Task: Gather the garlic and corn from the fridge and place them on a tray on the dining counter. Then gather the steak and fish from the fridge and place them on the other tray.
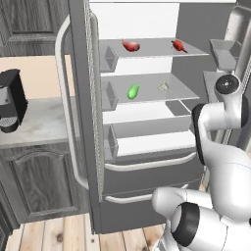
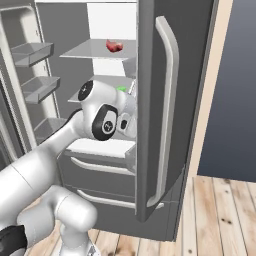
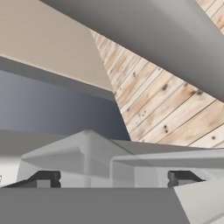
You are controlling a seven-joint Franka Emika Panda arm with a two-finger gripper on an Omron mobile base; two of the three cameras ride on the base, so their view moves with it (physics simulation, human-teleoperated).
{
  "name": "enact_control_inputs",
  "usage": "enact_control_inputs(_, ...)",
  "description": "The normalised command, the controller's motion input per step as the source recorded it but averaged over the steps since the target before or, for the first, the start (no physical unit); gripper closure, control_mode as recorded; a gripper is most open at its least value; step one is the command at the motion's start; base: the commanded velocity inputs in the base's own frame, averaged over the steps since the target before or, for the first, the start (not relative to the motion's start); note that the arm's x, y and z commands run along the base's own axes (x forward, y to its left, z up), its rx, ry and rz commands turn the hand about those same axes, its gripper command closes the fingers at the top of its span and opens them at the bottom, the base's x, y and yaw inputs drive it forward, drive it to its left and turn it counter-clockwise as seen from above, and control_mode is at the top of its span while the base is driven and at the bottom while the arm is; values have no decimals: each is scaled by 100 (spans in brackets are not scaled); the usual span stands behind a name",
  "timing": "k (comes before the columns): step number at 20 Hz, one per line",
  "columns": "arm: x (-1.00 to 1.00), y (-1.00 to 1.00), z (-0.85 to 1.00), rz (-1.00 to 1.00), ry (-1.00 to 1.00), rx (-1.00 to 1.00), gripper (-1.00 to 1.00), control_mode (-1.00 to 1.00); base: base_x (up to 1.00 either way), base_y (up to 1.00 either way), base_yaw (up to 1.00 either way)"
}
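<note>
The fridge (image 1: 78, 98) stands with both doors open. On its top shelf lies the red steak (image 1: 130, 46) (image 2: 114, 46), with another small red piece (image 1: 179, 46) at the shelf's right; I cannot tell if that is the fish. One shelf down are the green corn (image 1: 133, 91) (image 2: 121, 89) and the tiny pale garlic (image 1: 163, 86). My arm reaches toward the fridge's right side, its hand hidden behind the right door (image 2: 150, 100). In the hand view my gripper (image 3: 114, 178) is open, fingertips (image 3: 46, 178) wide apart, nothing between them. The trays and dining counter are out of view.
A black coffee machine (image 1: 10, 100) sits on the wall counter (image 1: 44, 122) left of the fridge. Door bins (image 2: 30, 52) line the open left door. Two drawers with pale handles (image 1: 147, 164) sit below the shelves. Wooden floor (image 2: 220, 215) lies to the right.
</note>
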Motion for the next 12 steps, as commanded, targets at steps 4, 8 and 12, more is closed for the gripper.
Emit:
enact_control_inputs(4,-46,-100,0,-42,0,0,-100,-100,0,0,0)
enact_control_inputs(8,-36,-100,-1,-46,1,0,-100,-100,0,0,0)
enact_control_inputs(12,-33,-100,0,-48,1,0,-100,-100,0,0,0)
